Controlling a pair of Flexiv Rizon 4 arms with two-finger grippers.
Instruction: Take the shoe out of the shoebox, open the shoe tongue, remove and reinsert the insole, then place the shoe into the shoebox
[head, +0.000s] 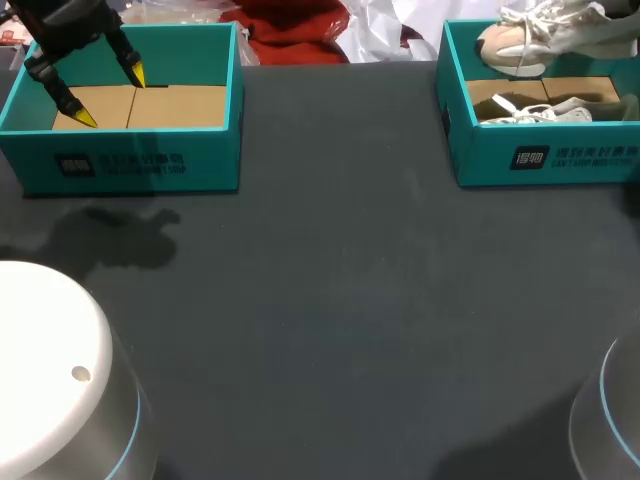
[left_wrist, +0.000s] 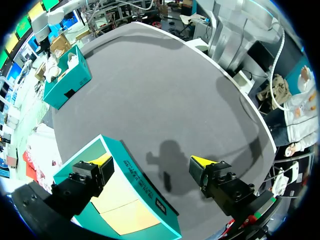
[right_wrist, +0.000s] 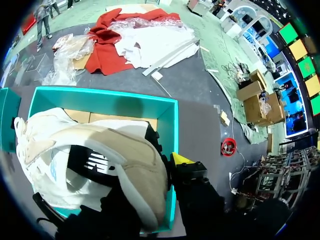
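Note:
A beige and white shoe (head: 545, 38) hangs above the right teal shoebox (head: 545, 155), at the table's far right. In the right wrist view my right gripper (right_wrist: 150, 175) is shut on the shoe (right_wrist: 100, 160) at its heel end. One yellow fingertip (right_wrist: 182, 160) shows; the other is hidden behind the shoe. The shoebox (right_wrist: 167, 125) lies under it. A second shoe (head: 540, 110) with white laces lies inside that box. My left gripper (head: 110, 95) stands open over the left teal box (head: 130, 165), holding nothing. The left wrist view shows the same gripper (left_wrist: 152, 162) spread wide.
The left teal box (left_wrist: 145, 195) has only a brown cardboard floor. The right box (left_wrist: 67, 77) shows far ahead of the left gripper. Dark table (head: 330, 300) stretches between both boxes. White arm bases (head: 50, 380) stand at the near corners.

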